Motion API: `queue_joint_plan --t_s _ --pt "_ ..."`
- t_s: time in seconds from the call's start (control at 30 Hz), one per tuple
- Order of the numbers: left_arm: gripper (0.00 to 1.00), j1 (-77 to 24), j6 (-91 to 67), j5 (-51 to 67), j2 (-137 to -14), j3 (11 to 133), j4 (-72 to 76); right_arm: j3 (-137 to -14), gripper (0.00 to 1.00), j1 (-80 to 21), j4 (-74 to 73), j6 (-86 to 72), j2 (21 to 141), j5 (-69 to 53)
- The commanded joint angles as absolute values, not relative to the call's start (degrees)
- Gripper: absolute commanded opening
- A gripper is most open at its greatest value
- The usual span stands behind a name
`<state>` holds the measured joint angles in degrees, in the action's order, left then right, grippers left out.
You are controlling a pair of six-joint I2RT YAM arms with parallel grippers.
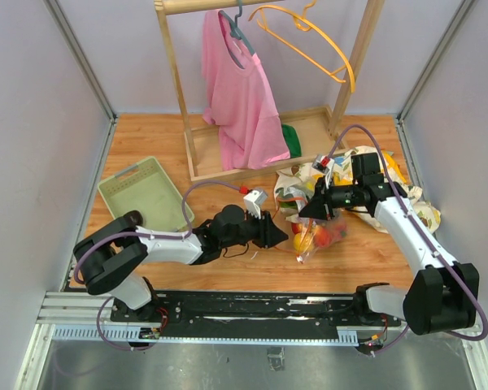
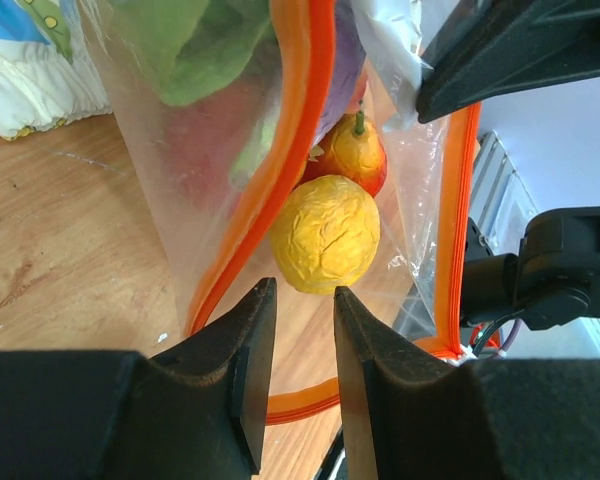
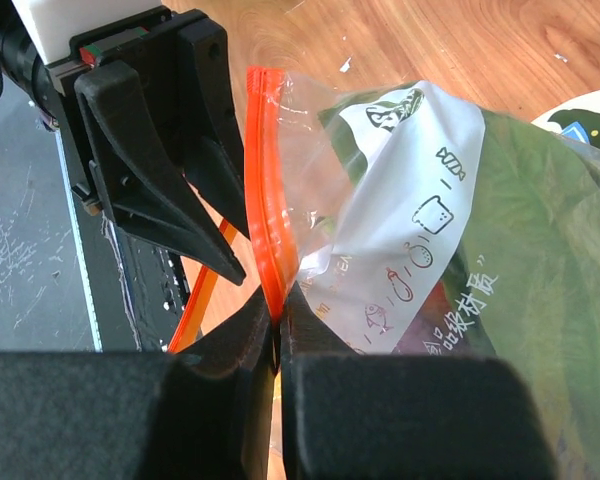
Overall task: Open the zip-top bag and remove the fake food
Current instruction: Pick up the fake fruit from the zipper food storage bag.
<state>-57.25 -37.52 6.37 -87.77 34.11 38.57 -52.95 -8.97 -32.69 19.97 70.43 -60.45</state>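
Observation:
The zip-top bag hangs just above the table with its orange zipper strip pulled into an open loop. My right gripper is shut on that strip at the top edge, next to the white label, and holds the mouth up. The fake food sits inside: a yellow wrinkled fruit, a red-yellow one, a green piece and a purple one. My left gripper points into the bag's mouth, open, with nothing between its fingers. The yellow fruit lies just beyond its tips. From above, the left gripper meets the bag from the left.
A pale green tray lies at the left. A wooden clothes rack with a pink shirt and an orange hanger stands behind. The dinosaur-print cloth lies under my right arm.

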Motion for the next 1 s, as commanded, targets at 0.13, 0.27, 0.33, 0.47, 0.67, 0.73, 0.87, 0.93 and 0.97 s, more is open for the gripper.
queue_joint_plan --t_s 0.13,0.27,0.33,0.47,0.67,0.73,0.87,0.93,0.97 --pt "0.38 -57.7 -38.1 6.6 -90.4 35.8 41.3 -51.8 0.05 -7.1 -31.3 20.7 68.8 -61.8" --pt "0.4 -57.7 -39.6 8.4 -92.9 36.6 42.7 -51.7 0.06 -7.1 -30.6 20.3 69.1 -62.2" --pt "0.42 -57.8 -40.8 9.3 -94.5 36.5 44.7 -51.6 0.13 -7.2 -30.5 20.6 69.1 -62.9" --pt "0.46 -57.7 -42.3 10.6 -97.5 36.4 46.9 -52.2 0.37 -7.2 -33.2 25.1 68.3 -63.9" --pt "0.51 -57.7 -42.9 11.7 -99.7 37.0 47.1 -55.2 0.53 -7.2 -48.0 48.5 67.4 -60.7" --pt "0.52 -57.7 -42.9 11.8 -99.9 36.9 47.1 -55.7 0.57 -7.2 -58.6 66.0 67.6 -61.2" --pt "0.54 -57.5 -43.1 12.5 -100.2 36.2 48.6 -53.2 0.64 -7.2 -77.8 102.6 67.7 -56.7" --pt "0.55 -57.3 -43.4 13.1 -100.3 35.7 49.6 -50.5 0.63 -7.2 -77.5 109.3 67.2 -54.9" --pt "0.55 -57.3 -43.6 13.2 -100.3 35.4 50.1 -49.4 0.6 -7.3 -76.7 111.6 67.0 -54.6"
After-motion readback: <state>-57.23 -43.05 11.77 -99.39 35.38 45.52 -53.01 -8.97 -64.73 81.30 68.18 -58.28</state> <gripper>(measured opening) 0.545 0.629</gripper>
